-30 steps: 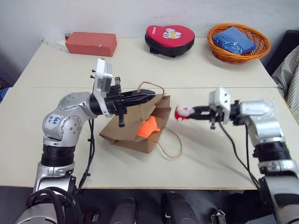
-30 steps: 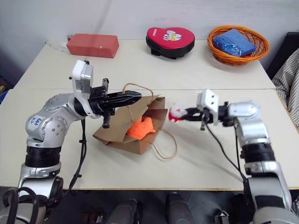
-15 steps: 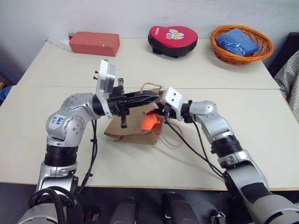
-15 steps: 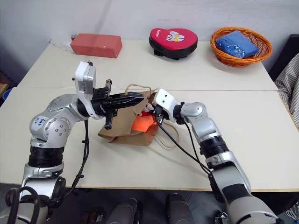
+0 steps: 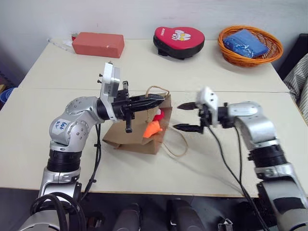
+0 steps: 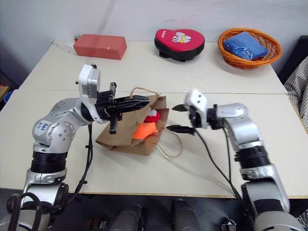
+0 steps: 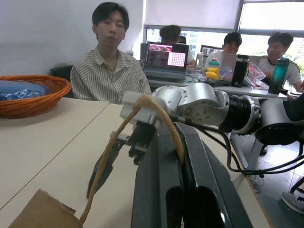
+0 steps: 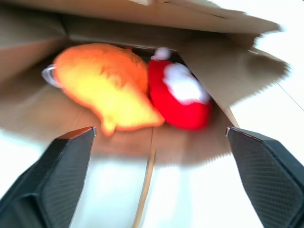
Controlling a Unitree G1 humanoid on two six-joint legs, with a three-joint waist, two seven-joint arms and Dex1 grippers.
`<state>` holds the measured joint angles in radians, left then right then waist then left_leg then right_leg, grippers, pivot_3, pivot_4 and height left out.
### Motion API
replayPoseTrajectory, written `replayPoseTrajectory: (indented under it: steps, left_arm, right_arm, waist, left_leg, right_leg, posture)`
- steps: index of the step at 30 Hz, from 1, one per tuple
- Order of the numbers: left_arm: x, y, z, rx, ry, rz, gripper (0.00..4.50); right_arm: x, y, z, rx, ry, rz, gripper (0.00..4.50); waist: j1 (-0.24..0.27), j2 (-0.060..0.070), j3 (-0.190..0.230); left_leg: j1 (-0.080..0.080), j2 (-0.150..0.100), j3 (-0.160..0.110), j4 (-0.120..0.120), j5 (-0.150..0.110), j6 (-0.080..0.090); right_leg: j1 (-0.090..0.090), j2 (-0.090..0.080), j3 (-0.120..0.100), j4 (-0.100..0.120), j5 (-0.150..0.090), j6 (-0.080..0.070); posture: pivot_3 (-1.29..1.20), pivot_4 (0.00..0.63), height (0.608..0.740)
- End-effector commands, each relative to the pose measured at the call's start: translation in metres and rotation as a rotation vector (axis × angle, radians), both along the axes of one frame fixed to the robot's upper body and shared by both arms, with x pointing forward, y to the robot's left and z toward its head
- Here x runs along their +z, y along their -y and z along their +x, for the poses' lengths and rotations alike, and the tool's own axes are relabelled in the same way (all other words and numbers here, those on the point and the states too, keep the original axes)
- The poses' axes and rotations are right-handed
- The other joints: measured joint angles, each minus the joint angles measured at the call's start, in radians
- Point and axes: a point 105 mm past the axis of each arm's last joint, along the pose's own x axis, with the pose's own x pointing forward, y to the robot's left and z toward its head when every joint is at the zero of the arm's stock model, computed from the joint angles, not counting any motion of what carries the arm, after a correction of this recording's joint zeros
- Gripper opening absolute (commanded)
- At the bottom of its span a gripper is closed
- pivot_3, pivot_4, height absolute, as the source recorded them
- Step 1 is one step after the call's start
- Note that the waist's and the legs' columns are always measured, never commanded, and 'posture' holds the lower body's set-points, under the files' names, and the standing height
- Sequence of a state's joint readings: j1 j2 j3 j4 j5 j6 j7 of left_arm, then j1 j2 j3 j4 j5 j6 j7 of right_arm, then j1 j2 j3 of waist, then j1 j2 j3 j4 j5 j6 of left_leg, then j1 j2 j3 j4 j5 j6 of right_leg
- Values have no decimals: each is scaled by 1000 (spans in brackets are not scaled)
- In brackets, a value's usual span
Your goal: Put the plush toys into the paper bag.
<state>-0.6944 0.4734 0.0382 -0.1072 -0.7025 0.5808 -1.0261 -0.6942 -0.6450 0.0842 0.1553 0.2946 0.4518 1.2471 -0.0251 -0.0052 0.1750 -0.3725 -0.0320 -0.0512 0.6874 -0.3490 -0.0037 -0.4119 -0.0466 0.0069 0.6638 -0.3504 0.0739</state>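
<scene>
I see the left claw clamped on the paper bag handle; right claw gapes empty at the bag's 3 o'clock; Santa toy and orange toy lie inside.

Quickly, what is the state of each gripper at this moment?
Left gripper: shut on the paper bag's handle.
Right gripper: open, holding nothing.
</scene>
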Motion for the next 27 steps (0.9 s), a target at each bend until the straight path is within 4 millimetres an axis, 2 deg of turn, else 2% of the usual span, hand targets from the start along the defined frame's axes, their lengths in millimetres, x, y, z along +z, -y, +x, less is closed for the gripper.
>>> replayPoseTrajectory:
  steps: [1,3,5,7,11,17,21,24,27]
  left_arm:
    - [8,-3,-6,0,49,-11,0]
    - [8,-3,-6,0,49,-9,0]
    - [8,-4,-7,1,48,-6,0]
    - [8,-5,-7,2,45,-3,0]
    - [6,-3,-7,-2,38,0,0]
    - [6,-2,-5,-6,33,1,0]
    - [7,-1,-5,-6,34,-4,0]
    - [6,-1,-5,-3,33,-3,0]
    - [6,-2,-4,6,34,-5,0]
  right_arm:
    - [3,36,-20,-68,-191,72,4478]
    - [-6,50,-29,-155,-339,86,4478]
    - [-27,63,-42,-291,-545,46,4478]
    - [-39,64,-54,-373,-706,87,4478]
    - [-52,44,-69,-376,-847,149,4478]
    - [-68,10,-72,-364,-936,186,4478]
    - [-64,-10,-56,-376,-943,301,4478]
    - [-62,-18,-53,-354,-948,291,3799]
    - [-63,-24,-55,-326,-970,291,2789]
  waist:
    - [3,0,0]
    - [5,0,0]
    - [7,0,0]
    - [6,0,0]
    - [2,0,0]
    - [2,-1,-1]
    - [-5,-2,-1]
    - [-6,-2,-1]
    - [-1,-2,-1]
  left_leg:
    - [0,0,0,-1,0,0]
    - [0,0,0,-1,0,0]
    - [0,0,0,-1,0,0]
    - [0,1,1,-2,0,0]
    - [1,1,1,-2,0,0]
    - [1,0,1,-3,0,0]
    - [2,1,1,-3,0,0]
    - [3,1,2,-3,0,0]
    - [2,1,1,-4,0,0]
  right_leg:
    - [0,0,0,0,0,0]
    - [0,0,0,0,0,0]
    - [0,0,1,-1,0,0]
    - [0,0,1,-1,0,0]
    - [0,0,1,0,0,0]
    - [0,0,2,0,0,0]
    - [0,0,1,0,0,0]
    - [-1,1,3,2,0,0]
    - [-2,1,2,3,0,0]
  posture:
    - [0,150,740]
    - [0,150,740]
    - [0,150,740]
    - [0,150,740]
    - [0,150,740]
    - [0,150,740]
    - [0,150,740]
    - [0,150,740]
    - [0,150,740]
